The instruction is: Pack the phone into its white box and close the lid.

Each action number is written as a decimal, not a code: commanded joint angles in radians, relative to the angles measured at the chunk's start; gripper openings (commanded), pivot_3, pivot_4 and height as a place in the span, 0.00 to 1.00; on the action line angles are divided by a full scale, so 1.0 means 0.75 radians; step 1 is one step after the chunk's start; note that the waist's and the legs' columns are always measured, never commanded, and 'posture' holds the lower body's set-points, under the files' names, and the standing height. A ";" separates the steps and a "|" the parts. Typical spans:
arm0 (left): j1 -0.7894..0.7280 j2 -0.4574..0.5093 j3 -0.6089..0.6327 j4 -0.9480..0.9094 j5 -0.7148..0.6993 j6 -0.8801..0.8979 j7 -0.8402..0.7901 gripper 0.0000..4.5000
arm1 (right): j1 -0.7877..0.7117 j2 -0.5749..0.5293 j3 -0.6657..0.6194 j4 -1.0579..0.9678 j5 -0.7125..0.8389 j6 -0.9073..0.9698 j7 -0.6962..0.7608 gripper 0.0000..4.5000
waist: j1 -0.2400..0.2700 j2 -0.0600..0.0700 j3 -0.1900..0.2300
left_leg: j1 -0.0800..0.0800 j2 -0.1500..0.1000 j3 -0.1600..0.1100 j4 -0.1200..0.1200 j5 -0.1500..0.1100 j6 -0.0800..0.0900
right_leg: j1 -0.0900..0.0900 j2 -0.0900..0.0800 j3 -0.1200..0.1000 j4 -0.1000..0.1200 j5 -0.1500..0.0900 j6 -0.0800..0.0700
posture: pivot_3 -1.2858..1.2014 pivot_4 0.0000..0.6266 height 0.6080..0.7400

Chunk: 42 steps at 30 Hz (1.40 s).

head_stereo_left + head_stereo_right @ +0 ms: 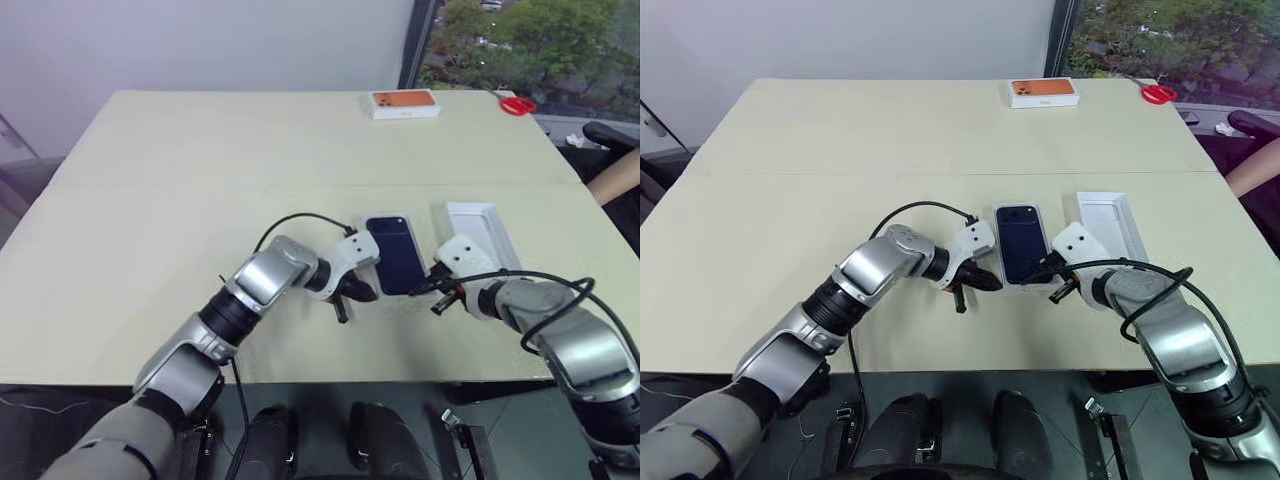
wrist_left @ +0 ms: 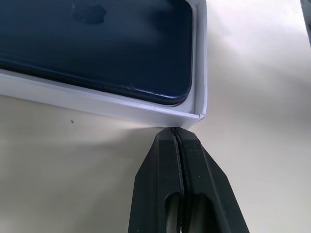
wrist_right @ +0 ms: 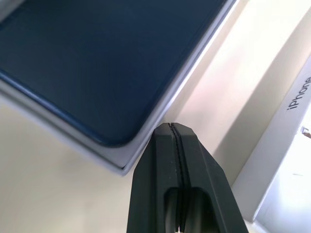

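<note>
The dark navy phone (image 1: 396,254) lies flat inside the white box (image 2: 121,108), near the table's front edge. The lid (image 1: 484,231) rests apart to the right of the box with its plain white inside facing up, and "iPhone" is printed on its side wall (image 3: 294,99). My left gripper (image 1: 370,295) is shut and empty, with its tips at the box's near left corner (image 2: 196,115). Also shut and empty, my right gripper (image 1: 415,289) has its tips at the box's near right corner (image 3: 127,166), between box and lid.
An orange-topped white box (image 1: 404,103) and red scissors (image 1: 517,104) sit at the far edge of the beige table (image 1: 200,200). A person's arm (image 1: 615,178) shows past the table's right edge.
</note>
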 commanded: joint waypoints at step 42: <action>0.311 0.309 0.439 -0.320 -0.215 -0.529 -0.236 0.00 | -0.450 0.067 -0.308 0.243 0.170 0.571 -0.108 0.59 | 0.005 0.002 -0.001 | 0.001 0.001 0.000 0.001 0.000 0.000 | 0.001 -0.004 0.001 0.000 -0.001 -0.004 | 0.52 0.24 1.00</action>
